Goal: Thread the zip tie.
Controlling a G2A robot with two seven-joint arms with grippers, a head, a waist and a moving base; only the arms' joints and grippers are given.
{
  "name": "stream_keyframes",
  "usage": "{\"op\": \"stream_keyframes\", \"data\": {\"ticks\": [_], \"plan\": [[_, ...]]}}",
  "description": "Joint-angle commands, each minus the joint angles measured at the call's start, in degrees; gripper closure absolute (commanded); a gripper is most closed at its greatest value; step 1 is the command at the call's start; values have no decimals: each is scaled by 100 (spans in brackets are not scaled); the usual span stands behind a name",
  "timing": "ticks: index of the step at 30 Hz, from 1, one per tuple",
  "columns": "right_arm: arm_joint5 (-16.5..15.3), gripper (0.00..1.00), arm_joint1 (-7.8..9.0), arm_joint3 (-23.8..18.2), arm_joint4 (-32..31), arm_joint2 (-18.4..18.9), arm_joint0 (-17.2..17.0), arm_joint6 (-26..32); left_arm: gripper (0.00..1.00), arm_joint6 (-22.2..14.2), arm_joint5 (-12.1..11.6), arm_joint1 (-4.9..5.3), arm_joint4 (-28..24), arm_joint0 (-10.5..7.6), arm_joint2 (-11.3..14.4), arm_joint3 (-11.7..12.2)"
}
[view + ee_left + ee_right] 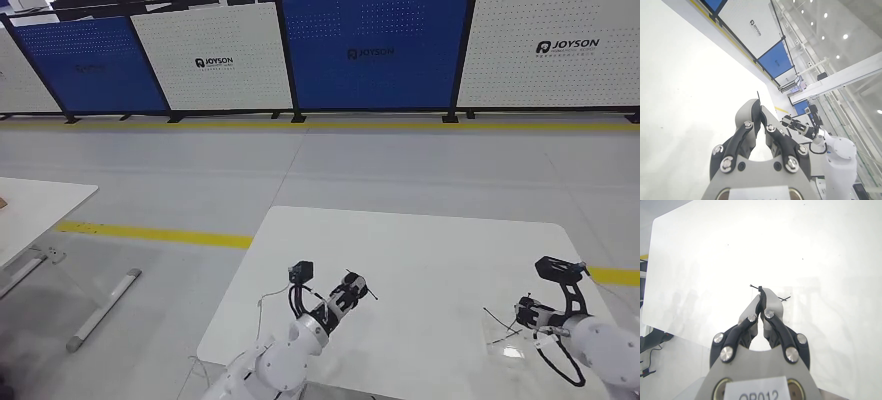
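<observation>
Judged from how things lie, the threading is not yet done. No closed loop shows anywhere, and the two arms stand well apart over the white table [430, 250], each with its own piece in hand. The pick-up looks finished. What is left is to bring tail and head together, pass one through the other and pull.

Nearest the robot's body, the left gripper [759, 105] is clenched. Its ribbed black pads [755, 113] press flat together with no gap. Pinched between them is a thin black strap [758, 95], by its look a zip tie tail, with its tip poking out past the fingertips. In the top view this gripper hangs over the near middle of the table, and the strap end juts sideways toward the other arm.

Farther off to the right, the right gripper [760, 293] is likewise clamped tight, grasping the zip tie [754, 286] right at its fingertips. A short end with a small knob sticks out on one side. On the other side, thin black strands cross just behind the finger. Whether those strands belong to the same tie or lie loose on the table, I cannot tell.
</observation>
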Motion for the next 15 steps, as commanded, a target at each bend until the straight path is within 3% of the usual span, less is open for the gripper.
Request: {"op": "stream_keyframes", "data": {"ticks": [1, 6, 15], "plan": [[0, 100, 0, 0, 0, 0, 0, 0, 100, -360, -107, 44, -200, 20, -286, 39], [0, 100, 0, 0, 0, 0, 0, 0, 100, -1133, -459, 129, -922, 221, -808, 100], [0, 100, 0, 0, 0, 0, 0, 0, 100, -1041, -480, 121, -1071, 224, -854, 139]]}}
